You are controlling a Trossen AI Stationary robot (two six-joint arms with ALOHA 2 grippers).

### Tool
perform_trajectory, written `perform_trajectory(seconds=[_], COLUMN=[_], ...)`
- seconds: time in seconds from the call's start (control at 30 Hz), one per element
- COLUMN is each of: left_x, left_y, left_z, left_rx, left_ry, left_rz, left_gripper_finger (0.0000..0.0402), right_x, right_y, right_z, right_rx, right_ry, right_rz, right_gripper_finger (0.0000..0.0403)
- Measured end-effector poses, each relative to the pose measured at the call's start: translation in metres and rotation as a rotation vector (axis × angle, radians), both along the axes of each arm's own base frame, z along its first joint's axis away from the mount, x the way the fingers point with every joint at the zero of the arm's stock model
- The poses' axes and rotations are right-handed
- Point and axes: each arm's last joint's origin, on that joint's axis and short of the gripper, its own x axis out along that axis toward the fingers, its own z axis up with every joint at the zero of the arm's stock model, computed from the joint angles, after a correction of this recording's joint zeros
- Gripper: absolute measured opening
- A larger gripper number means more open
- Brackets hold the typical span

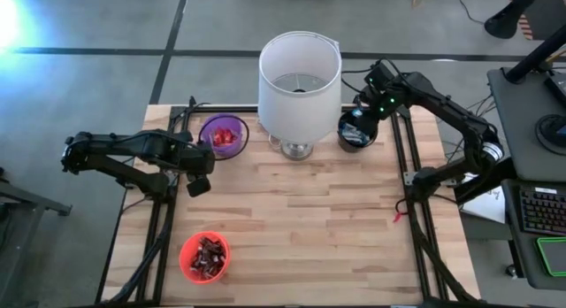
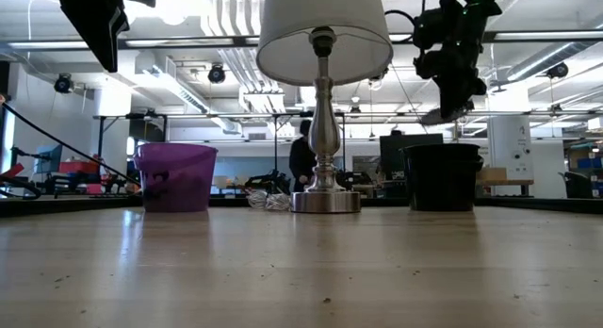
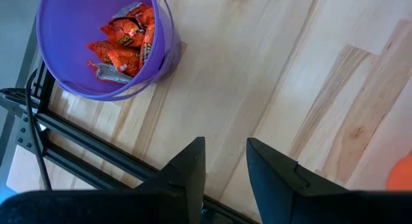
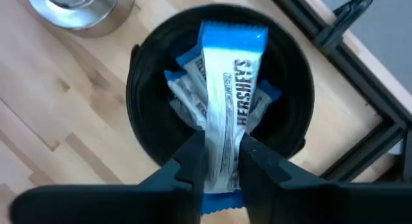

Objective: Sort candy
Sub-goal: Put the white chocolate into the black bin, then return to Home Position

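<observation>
My right gripper (image 4: 222, 161) hangs over the black cup (image 4: 138, 89) at the table's far right, shut on a blue-and-white candy bar (image 4: 228, 89). More blue-and-white candy (image 4: 185, 95) lies inside that cup. My left gripper (image 3: 225, 163) hovers open above bare wood near the table's left edge, with nothing between its fingers. Just beyond it stands the purple cup (image 3: 164, 50), which holds red-wrapped candy (image 3: 125, 40). A red cup (image 1: 204, 257) with dark-wrapped candy stands at the near left. My right gripper pinches the blue-and-white bar between its two fingers, by its flat faces near one end (image 4: 222, 143). The fingers come from above, slanting down, and the bar lies across them, its free end (image 4: 232, 34) pointing sideways over the cup's mouth. The bar is lifted clear.
A table lamp with a white shade (image 1: 299, 82) and a metal base (image 4: 77, 8) stands at the far middle, between the purple cup (image 1: 223, 135) and the black cup (image 1: 355, 131). Bare wood spans the table's middle and near right.
</observation>
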Motion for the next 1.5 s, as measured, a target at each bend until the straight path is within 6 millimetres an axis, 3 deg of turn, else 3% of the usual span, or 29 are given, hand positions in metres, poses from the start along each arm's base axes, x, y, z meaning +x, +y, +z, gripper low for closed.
perform_trajectory(seconds=[0.23,0.43,0.63,0.83,1.27,1.5], left_x=[0.0,0.0,0.0,-0.001,-0.01,-0.035], left_y=[0.0,0.0,0.001,0.001,0.003,0.008], left_z=[0.0,0.0,0.0,0.0,0.005,0.019], left_rx=[-0.004,-0.009,0.007,-0.011,0.004,0.073], left_ry=[-0.006,-0.019,-0.061,-0.105,-0.176,-0.31], left_rz=[0.019,0.066,0.189,0.327,0.479,0.496], left_gripper_finger=[0.0094,0.0094,0.0094,0.0094,0.0094,0.0094], right_x=[0.001,-0.005,-0.015,-0.027,-0.029,-0.026], right_y=[-0.002,0.002,0.006,-0.004,-0.012,-0.01], right_z=[-0.002,0.006,0.016,0.024,0.027,0.026], right_rx=[-0.016,-0.068,-0.194,-0.362,-0.385,-0.311], right_ry=[0.017,0.025,0.109,0.198,0.121,0.028], right_rz=[-0.016,-0.023,-0.041,-0.192,-0.253,-0.289], right_gripper_finger=[0.013,0.0157,0.0156,0.0153,0.0145,0.0137])
